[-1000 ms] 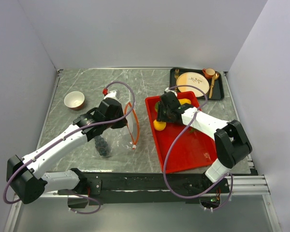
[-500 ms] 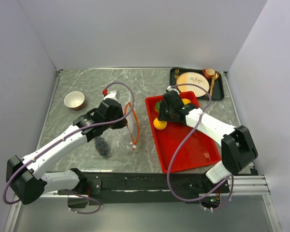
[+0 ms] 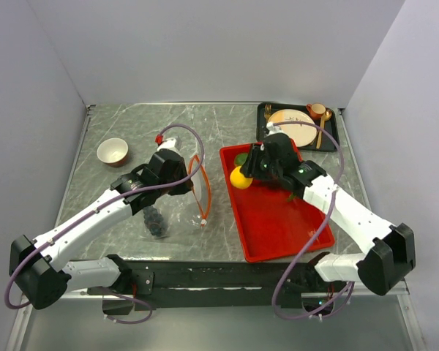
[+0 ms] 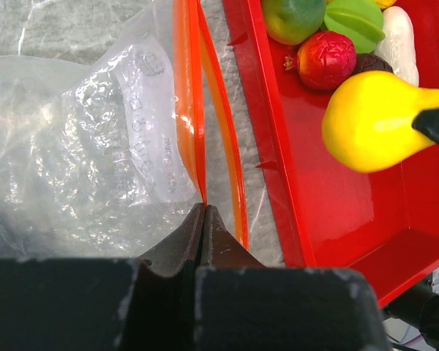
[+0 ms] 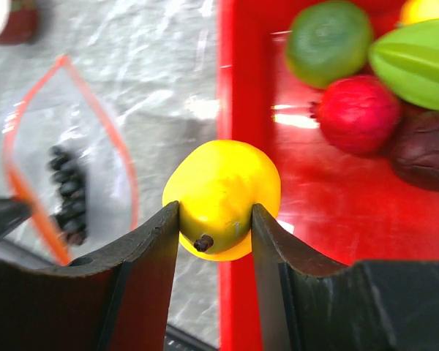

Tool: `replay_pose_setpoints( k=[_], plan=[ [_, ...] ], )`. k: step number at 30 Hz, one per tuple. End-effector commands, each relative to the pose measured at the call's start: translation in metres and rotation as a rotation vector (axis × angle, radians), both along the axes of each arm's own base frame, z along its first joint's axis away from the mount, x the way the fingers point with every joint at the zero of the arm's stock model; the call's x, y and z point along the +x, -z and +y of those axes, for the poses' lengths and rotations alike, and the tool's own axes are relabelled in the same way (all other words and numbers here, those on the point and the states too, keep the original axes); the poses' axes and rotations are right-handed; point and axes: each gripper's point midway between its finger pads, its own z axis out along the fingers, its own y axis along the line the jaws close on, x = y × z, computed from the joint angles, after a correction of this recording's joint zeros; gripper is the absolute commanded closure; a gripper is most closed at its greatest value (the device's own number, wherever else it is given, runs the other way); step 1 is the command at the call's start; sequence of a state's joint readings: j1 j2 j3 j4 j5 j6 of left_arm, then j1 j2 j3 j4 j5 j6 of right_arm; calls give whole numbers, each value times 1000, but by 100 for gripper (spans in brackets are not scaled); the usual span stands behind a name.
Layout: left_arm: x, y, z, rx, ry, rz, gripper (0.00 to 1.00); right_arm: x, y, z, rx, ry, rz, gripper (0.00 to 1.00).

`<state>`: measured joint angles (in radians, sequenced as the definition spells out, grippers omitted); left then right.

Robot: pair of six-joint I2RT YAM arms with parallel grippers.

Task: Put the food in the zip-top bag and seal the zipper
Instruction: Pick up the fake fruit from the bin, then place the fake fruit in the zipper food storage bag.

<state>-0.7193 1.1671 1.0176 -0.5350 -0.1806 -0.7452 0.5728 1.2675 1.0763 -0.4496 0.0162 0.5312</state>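
Note:
My right gripper [image 3: 244,175] is shut on a yellow pear [image 3: 239,178], held above the left rim of the red tray [image 3: 278,223]; the wrist view shows the pear [image 5: 223,191] pinched between both fingers. My left gripper [image 3: 187,183] is shut on the orange-red zipper [image 4: 186,102] of the clear zip-top bag [image 3: 174,208] and holds its mouth open. Dark grapes [image 3: 156,221] lie inside the bag. The white slider [image 3: 203,221] sits at the near end. More food lies in the tray: a green fruit [image 5: 329,44], a green starfruit [image 5: 417,62], a red fruit [image 5: 358,113].
A small cream bowl [image 3: 112,151] stands at the back left. A black tray [image 3: 332,139] with a cream plate [image 3: 293,124] and gold cutlery is at the back right, behind the red tray. Walls enclose the table on three sides.
My right gripper has lifted the yellow pear off the tray floor and carried it up toward the tray's left rim. The left arm and the bag have not moved.

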Motion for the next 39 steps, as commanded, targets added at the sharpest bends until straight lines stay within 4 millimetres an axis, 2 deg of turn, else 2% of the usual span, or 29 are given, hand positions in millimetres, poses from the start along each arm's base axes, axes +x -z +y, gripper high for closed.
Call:
replay_pose_setpoints(
  k=[1,9,15,18,24,28,32,35,37,38,39],
  plan=[
    [3,-13,-7,-40,16,-36,99,-6,-38,34,116,-102,-47,100],
    [2,-15,-7,-44,15,-37,99,-20,-56,87,215,-238,-52,100],
    [1,-17,-7,-57,16,-51,99,-31,-48,120,265,-320,-10,100],
    [0,-19,-5,-60,13,-60,99,-33,-39,131,283,-346,18,99],
    [-2,-29,0,-77,5,-90,99,-32,-23,141,268,-359,53,98],
    [-5,-35,2,-84,7,-105,99,-30,-20,145,267,-361,61,97],
    [-6,-33,5,-81,-1,-102,99,-32,-26,153,293,-394,62,96],
    [-7,-31,6,-77,-1,-100,99,-36,-30,160,304,-440,70,91],
    [-7,-29,12,-57,-21,-99,99,-40,-29,162,297,-468,84,83],
    [-6,-29,12,-55,-25,-101,99,-41,-28,163,295,-477,86,67],
    [-6,-32,13,-57,-26,-108,99,-41,-29,162,292,-480,80,58]
  ],
)
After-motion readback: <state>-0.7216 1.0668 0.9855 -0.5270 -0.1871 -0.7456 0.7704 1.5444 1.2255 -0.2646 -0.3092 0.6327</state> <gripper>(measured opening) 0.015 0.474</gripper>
